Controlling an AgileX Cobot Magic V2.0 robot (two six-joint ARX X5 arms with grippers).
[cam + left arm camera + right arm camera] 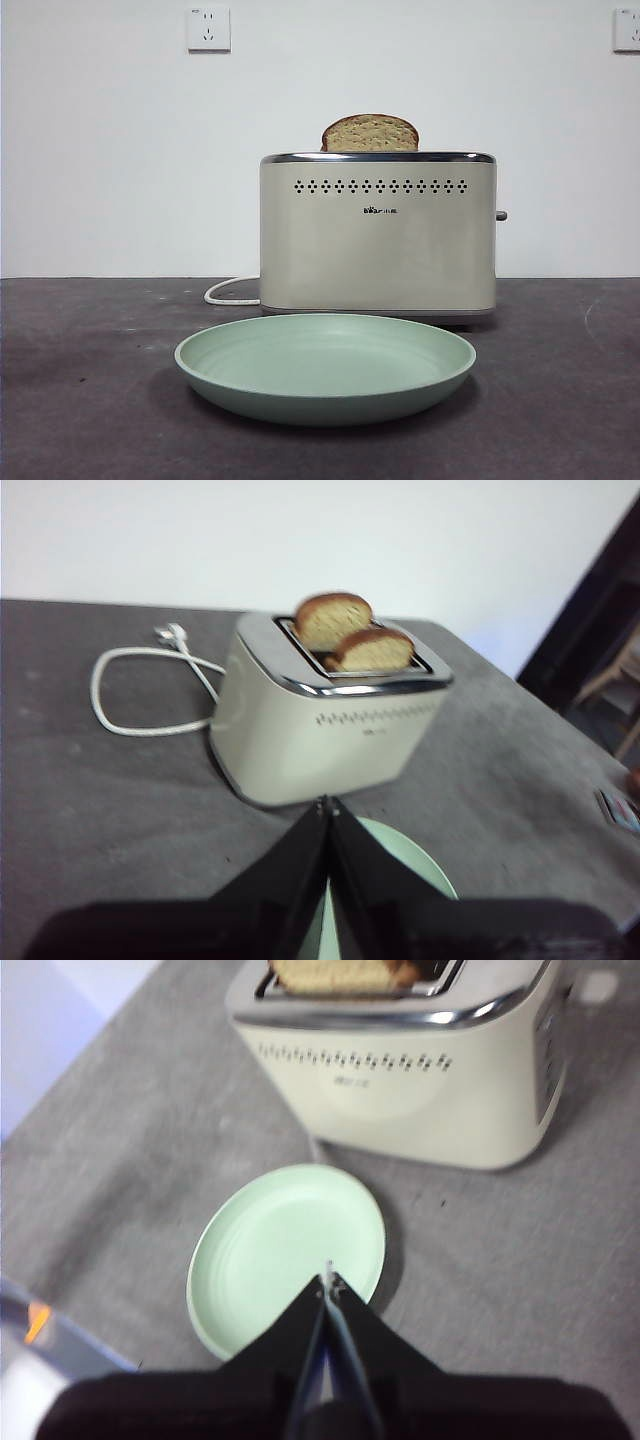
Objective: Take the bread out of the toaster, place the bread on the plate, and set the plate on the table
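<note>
Front view looked level across table (80,400); both wrist views looked down; all shared toaster (378,235) and plate (325,400).

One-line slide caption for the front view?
Bread stands in the cream toaster behind an empty mint plate on the table.

small dark logo on toaster (378,235), too small to read
</note>
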